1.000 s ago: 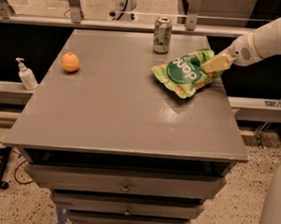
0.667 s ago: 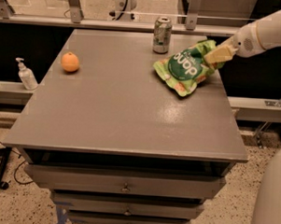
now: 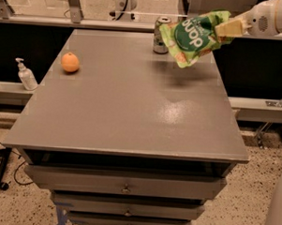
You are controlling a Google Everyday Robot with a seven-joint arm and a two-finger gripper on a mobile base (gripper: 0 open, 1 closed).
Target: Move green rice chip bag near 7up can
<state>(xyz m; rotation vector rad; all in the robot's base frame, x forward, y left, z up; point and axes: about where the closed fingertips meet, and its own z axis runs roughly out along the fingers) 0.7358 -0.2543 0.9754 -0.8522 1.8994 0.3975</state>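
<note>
I have the gripper [image 3: 227, 29] above the table's [image 3: 131, 118] far right corner, fingers clamped on one edge of the green rice chip bag [image 3: 193, 36]. The bag hangs left of and below them, apparently clear of the surface. Further left, the 7up can [image 3: 158, 36] stands at the far edge, with the bag overlapping it. The orange [image 3: 70, 62] sits well left, with open surface nearer me.

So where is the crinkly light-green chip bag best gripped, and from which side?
The crinkly light-green chip bag is flat and floppy, so pinch its thin edge away from the small silver-and-green can, coming from that side. The gripper, above the far right of the grey table, is shut on that edge.
</note>
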